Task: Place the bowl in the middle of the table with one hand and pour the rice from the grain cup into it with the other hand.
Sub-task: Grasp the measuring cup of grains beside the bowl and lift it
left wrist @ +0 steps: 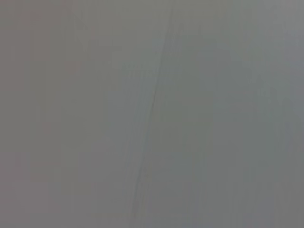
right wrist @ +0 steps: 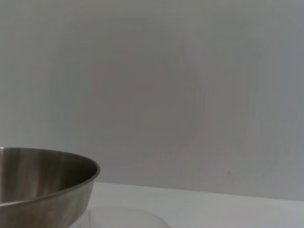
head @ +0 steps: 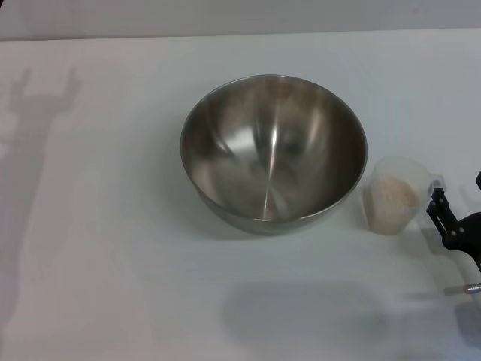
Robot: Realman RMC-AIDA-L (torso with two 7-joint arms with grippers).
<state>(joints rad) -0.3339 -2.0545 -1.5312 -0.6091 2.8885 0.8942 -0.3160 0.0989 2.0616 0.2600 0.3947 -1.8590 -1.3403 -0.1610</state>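
One bowl [head: 273,150] stands upright near the middle of the table [head: 98,248], its steel inside bare of grains. Just beside it, on the robot's right, stands one cup [head: 393,195], upright, with rice [head: 391,197] filling its lower part. A narrow strip of table shows between bowl and cup in the head view; the right wrist view shows the bowl's rim [right wrist: 47,164] and the cup's clear rim [right wrist: 123,216] close together, and whether they touch there cannot be told.

The right gripper [head: 451,218] sits at the right edge of the head view, just beside the cup's handle side. The fingers are spread, and one dark finger reaches toward the handle; whether it is touching cannot be told, since most of the gripper lies outside the view.

The left gripper does not appear in any view; the left wrist view shows only a plain grey surface.

Nothing else stands on the table. Wide room lies open to the left of the bowl and in front of it, crossed only by soft shadows. Behind the bowl the table runs clear to its far edge [head: 240,34].
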